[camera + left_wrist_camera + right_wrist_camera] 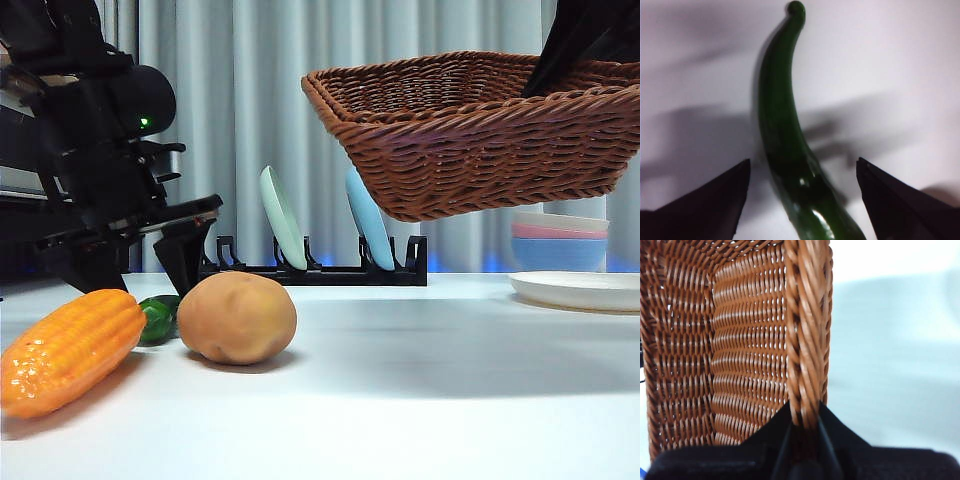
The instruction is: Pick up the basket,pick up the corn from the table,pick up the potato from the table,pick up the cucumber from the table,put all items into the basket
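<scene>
corn [65, 350] lies in front | left pincer [802, 200] wide open, cucumber [782, 125] between, pointing mostly down | right pincer [805, 432] pinches basket [807, 330] rim

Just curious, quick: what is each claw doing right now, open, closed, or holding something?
Left claw: open, jaws on either side of the cucumber, not gripping it.
Right claw: shut on the basket rim, holding it above the table.

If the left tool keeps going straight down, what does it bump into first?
Most likely the cucumber: it lies on the table between the left tool's open jaws, though its depth is hard to judge.
</scene>
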Available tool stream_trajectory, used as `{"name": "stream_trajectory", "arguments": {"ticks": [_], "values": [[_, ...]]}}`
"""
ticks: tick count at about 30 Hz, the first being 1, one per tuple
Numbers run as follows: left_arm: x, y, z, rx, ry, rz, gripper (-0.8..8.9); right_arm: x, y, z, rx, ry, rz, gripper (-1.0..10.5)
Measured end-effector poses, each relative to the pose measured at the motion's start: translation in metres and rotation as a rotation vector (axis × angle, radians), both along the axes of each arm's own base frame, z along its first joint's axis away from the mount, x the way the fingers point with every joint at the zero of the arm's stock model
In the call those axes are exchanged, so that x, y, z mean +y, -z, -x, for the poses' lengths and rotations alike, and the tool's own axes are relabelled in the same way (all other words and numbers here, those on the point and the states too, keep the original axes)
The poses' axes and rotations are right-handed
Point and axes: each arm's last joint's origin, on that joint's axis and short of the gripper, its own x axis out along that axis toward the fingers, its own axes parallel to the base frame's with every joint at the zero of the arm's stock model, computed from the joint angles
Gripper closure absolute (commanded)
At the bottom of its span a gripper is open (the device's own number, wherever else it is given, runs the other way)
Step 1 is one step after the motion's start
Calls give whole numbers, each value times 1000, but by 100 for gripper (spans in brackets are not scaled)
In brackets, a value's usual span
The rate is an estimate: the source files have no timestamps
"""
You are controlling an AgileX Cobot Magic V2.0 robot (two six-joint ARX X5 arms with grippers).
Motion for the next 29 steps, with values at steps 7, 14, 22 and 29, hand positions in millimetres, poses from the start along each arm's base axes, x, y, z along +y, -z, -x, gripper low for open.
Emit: {"name": "stream_trajectory", "arguments": {"ticks": [7,14,22,29], "values": [[-2,0,-1,-30,26,-31,821,0,0,0,0,0,0,963],[1,-29,8,-103,34,-5,821,0,-1,-1,-3,10,-10,963],[16,-162,62,-430,99,222,821,5,12,-15,48,17,-19,963],[-4,-240,113,-654,257,416,821,25,23,-26,82,-18,-48,963]]}}
